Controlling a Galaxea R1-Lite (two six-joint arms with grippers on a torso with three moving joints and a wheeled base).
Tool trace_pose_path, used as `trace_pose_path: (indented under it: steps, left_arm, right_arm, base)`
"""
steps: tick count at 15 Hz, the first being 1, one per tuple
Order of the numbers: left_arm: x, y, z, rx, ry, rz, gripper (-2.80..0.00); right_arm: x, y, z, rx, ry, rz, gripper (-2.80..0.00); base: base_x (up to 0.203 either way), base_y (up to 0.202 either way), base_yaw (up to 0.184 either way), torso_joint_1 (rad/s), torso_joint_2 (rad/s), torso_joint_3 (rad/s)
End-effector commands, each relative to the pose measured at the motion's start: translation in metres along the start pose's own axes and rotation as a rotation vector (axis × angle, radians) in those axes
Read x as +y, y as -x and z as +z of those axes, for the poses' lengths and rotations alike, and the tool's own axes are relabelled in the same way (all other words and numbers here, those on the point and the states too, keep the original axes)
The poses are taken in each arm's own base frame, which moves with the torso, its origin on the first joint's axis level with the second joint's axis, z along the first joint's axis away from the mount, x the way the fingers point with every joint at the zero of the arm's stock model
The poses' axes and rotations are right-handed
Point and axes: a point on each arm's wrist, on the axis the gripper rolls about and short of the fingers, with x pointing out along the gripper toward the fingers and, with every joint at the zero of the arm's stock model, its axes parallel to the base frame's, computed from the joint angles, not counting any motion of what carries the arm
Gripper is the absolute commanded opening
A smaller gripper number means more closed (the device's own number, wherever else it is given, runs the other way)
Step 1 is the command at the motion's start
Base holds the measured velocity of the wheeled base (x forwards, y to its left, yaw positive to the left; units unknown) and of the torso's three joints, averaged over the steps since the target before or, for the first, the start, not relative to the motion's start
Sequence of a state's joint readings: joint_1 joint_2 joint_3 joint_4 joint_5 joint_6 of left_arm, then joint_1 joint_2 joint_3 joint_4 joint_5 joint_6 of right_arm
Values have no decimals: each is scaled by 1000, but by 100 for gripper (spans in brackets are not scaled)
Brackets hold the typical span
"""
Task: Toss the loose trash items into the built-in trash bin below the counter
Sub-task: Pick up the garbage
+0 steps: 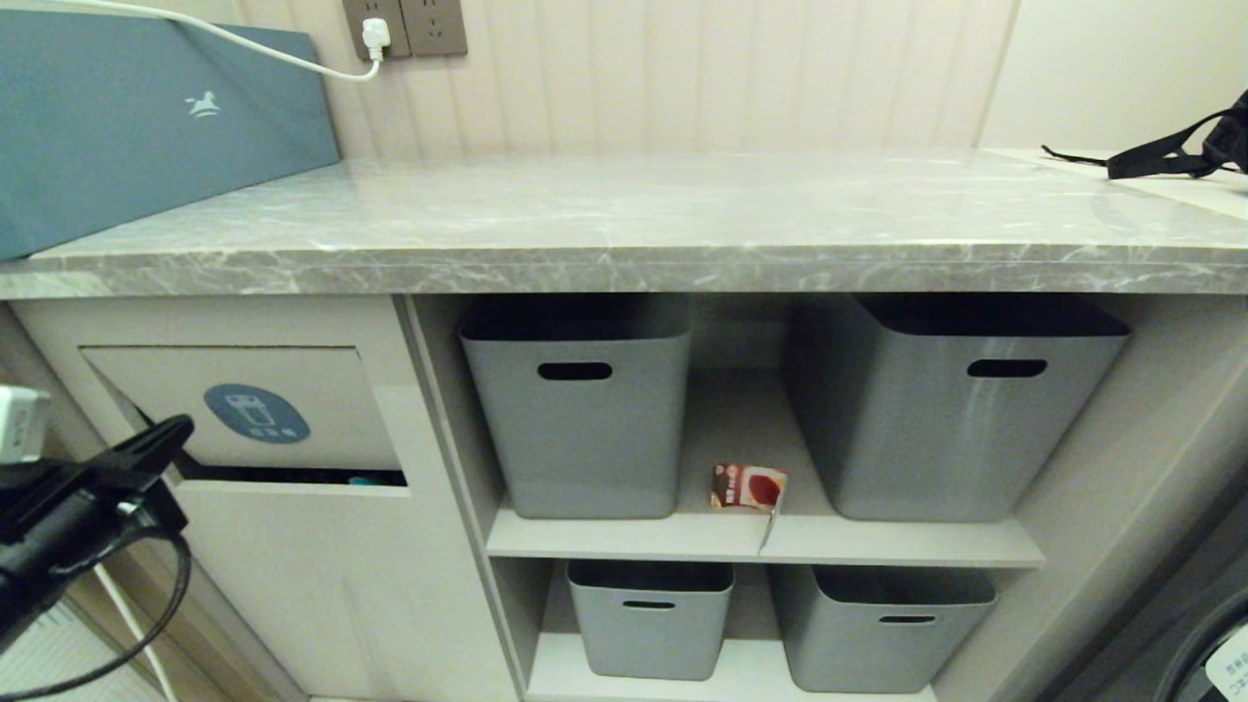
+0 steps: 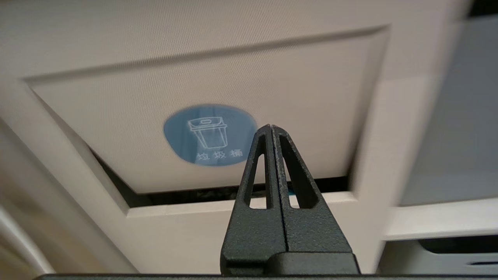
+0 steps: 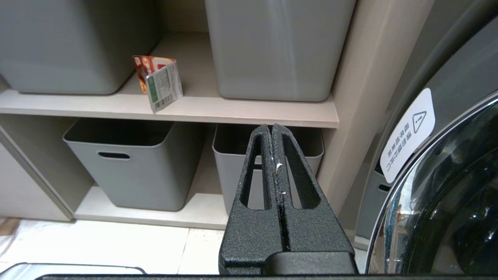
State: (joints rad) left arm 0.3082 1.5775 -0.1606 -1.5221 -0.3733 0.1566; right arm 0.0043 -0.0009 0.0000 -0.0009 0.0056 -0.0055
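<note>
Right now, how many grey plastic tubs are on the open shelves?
4. Upper shelf: left tub and right tub, the small carton between them. Lower shelf: left tub and right tub. None seems hidden.

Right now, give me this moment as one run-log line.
left pincer: shut, empty, before bin flap | flap: ajar | carton: on shelf between tubs | right pincer: shut, parked

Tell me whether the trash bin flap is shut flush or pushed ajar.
Ajar. A dark gap shows along the lower edge of the trash bin flap in both head and left wrist views, its panel tilted inward from the cabinet front.
</note>
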Motion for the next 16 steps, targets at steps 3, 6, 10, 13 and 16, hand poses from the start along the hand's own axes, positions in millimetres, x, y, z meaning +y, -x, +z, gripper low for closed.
trace_pose_path:
  steps: [3,6,10,13,16]
  left_arm:
    - [-32,74,44,-199,-63,-49,-280]
    - [-43,98,45,-115,-47,-96,-280]
    - [-65,131,44,-44,21,-328,-280]
    - [-68,152,40,-66,29,-317,-280]
    - [-69,180,28,-98,19,-238,-280]
  right_arm:
    - [0,0,0,0,1,1,-280]
    - [0,0,0,0,1,1,-280]
    - [0,0,0,0,1,1,-280]
    - [0,0,0,0,1,1,-280]
    - [0,0,0,0,1,1,-280]
  base:
    - [0,0,0,0,0,0]
    - [0,0,0,0,0,0]
    - [0,0,0,0,0,0]
    - [0,0,0,0,0,0]
    - [0,0,0,0,0,0]
